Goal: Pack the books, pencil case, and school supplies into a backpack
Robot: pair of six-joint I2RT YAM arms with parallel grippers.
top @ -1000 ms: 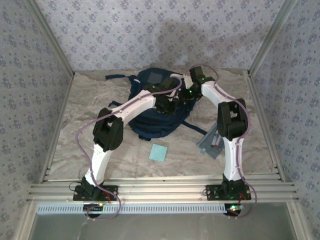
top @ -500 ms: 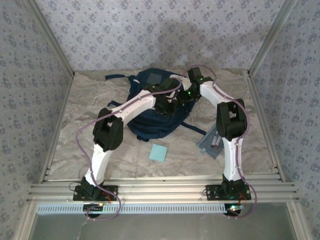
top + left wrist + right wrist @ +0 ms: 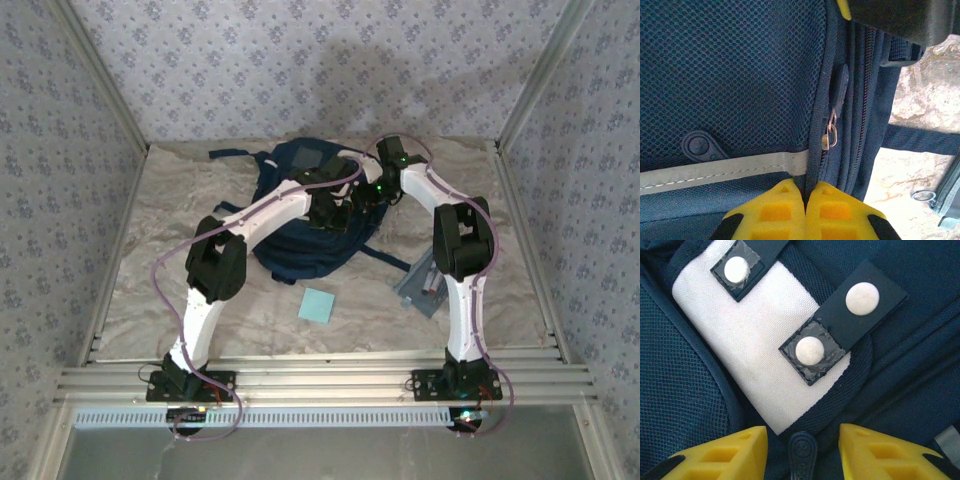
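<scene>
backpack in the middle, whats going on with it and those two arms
Both arms reach over the backpack. The left end effector is shut on a seam beside a zipper, seemingly holding the fabric. The right end effector is open, straddling a zipper pull below the white patch without gripping it. The light-blue pad and pencil case lie on the table, not yet packed.

The backpack [image 3: 730, 65] is matt mesh cloth; its zipper ring [image 3: 830, 136] is shiny metal.

The left arm [image 3: 268, 209] and right arm [image 3: 464, 312] have white shells between chunky black joint housings [image 3: 215, 268]; lilac cables [image 3: 160, 262] loop along them, and the fingers [image 3: 775, 214] are yellow moulded plastic
</scene>
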